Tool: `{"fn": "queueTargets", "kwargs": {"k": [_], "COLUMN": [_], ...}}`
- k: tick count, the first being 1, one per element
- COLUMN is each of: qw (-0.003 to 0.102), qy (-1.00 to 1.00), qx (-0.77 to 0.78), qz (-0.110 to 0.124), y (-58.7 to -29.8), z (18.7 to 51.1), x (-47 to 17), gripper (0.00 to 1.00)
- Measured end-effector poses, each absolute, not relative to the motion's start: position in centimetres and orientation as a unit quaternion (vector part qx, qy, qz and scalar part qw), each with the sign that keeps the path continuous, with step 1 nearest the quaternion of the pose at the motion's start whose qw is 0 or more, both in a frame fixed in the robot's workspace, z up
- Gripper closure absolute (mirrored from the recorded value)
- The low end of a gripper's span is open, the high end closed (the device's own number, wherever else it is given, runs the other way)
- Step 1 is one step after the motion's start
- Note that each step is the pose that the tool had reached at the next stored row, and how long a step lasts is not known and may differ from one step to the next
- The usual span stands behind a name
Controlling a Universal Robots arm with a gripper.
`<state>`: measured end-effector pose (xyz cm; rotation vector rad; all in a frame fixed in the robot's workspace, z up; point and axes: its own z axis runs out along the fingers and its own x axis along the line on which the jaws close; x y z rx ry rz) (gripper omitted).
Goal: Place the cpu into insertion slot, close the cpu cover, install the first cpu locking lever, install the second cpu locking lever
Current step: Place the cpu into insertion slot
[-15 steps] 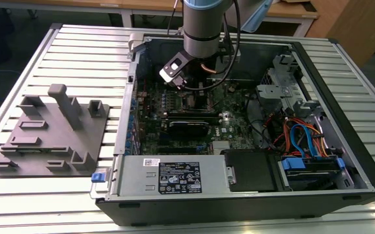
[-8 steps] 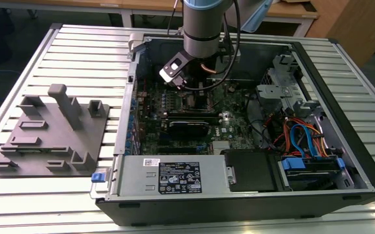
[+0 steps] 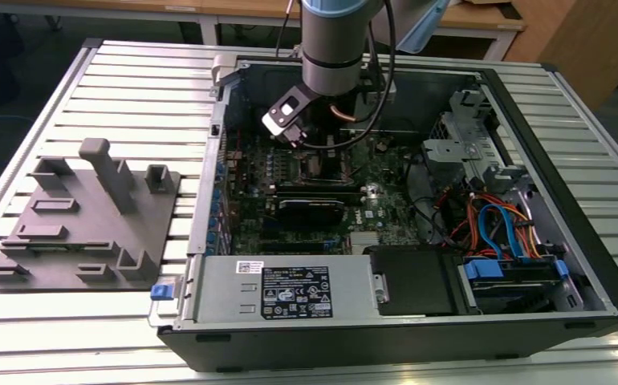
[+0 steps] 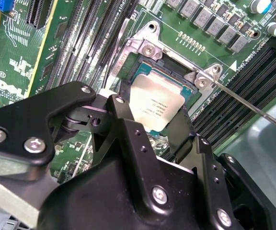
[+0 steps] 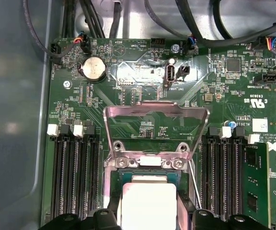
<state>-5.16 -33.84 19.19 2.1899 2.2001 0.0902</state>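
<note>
Pincer (image 4: 151, 120), jaws clamped on opposite edges of cpu (image 4: 158, 101), at insertion slot (image 4: 174, 62); cpu cover (image 5: 155, 110) standing open, upright.

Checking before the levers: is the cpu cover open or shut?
Open: in the first wrist view the cpu cover is swung back off the cpu, whose top is bare.

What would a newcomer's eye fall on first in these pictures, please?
The arm reaching down into the open computer case on the slatted table stands out in the exterior view. In both wrist views the silver cpu lies at the insertion slot beneath the gripper, with the cpu cover raised open.
</note>
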Motion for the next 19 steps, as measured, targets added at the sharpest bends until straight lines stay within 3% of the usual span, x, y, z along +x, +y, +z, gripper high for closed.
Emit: {"fn": "queueTargets", "kwargs": {"k": [19], "qw": [0.018], "qy": [0.705], "qx": [0.708], "qz": [0.029], "y": [-34.07], "z": [19.13], "x": [-5.16], "gripper": [0.45]}}
